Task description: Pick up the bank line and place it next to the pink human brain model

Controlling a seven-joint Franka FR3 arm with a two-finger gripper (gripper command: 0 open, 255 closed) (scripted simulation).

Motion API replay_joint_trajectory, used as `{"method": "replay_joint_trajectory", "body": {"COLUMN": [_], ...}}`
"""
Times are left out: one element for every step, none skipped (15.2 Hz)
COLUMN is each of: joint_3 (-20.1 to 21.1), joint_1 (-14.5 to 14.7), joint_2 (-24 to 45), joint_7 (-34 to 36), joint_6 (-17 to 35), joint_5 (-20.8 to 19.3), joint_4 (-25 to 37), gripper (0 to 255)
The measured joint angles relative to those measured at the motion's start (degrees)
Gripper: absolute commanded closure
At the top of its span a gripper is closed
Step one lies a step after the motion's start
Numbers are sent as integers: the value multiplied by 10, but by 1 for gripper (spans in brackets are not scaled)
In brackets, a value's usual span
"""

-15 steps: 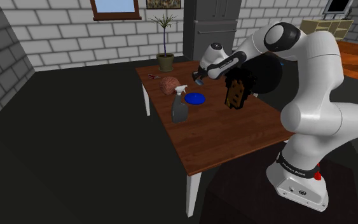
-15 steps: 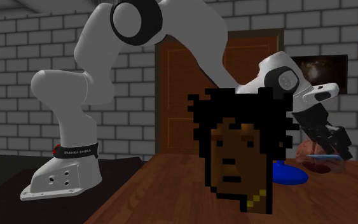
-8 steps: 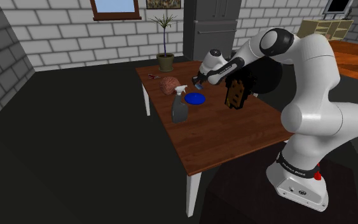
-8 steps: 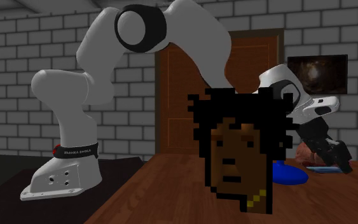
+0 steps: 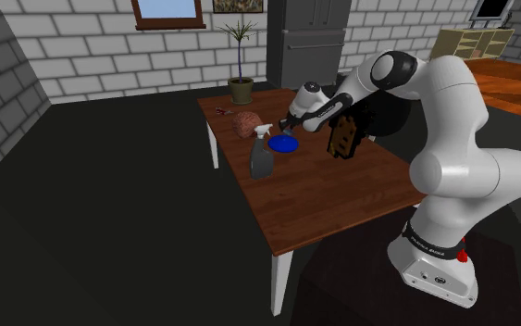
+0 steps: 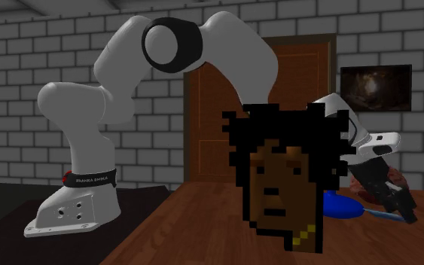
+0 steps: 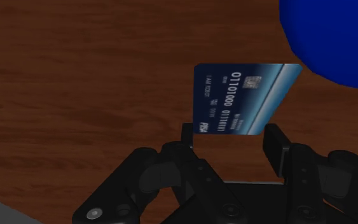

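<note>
The end effector [image 7: 229,141] has lowered, bank card [image 7: 241,98] clasped between its fingers.

my arm [image 5: 452,171] is glossy white, rounded links, black joints [image 6: 171,47]. white foot [image 6: 52,207] with small holes [image 6: 67,214], black band [image 6: 89,179] with white lettering, red dot [image 5: 462,255] beside it. my gripper [image 7: 229,133] all black, round screws [image 7: 95,213].

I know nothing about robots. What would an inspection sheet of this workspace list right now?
Surface: wooden table.
Job's things: blue card clasped in the gripper, over the table near the blue dish; pink brain on the table.
Clutter: spray bottle, blue dish, pixel head, plant.
Gripper: shut on the card.
Cables: nothing seen.
Surroundings: brick walls, door.
</note>
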Motion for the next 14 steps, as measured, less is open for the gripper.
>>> {"method": "replay_joint_trajectory", "body": {"joint_3": [-4, -8, -9, -10, -11, -11, -11, -11, -11, -11, -11, -11, -11, -11], "joint_1": [3, 7, 7, 8, 8, 8, 8, 8, 8, 8, 8, 8, 8, 8], "joint_2": [5, 11, 13, 14, 15, 15, 15, 15, 15, 15, 15, 15, 15, 15], "joint_7": [3, 7, 7, 7, 8, 8, 8, 8, 8, 8, 8, 8, 8, 8], "joint_6": [3, 6, 8, 9, 9, 9, 9, 9, 9, 9, 9, 9, 9, 9], "joint_5": [-3, -5, -6, -6, -7, -7, -7, -7, -7, -7, -7, -7, -7, -7], "joint_4": [3, 7, 8, 9, 9, 9, 10, 10, 10, 9, 9, 9, 9, 9], "gripper": [255, 255, 255, 255, 255, 255, 255, 255, 0, 0, 0, 0, 0, 0]}}
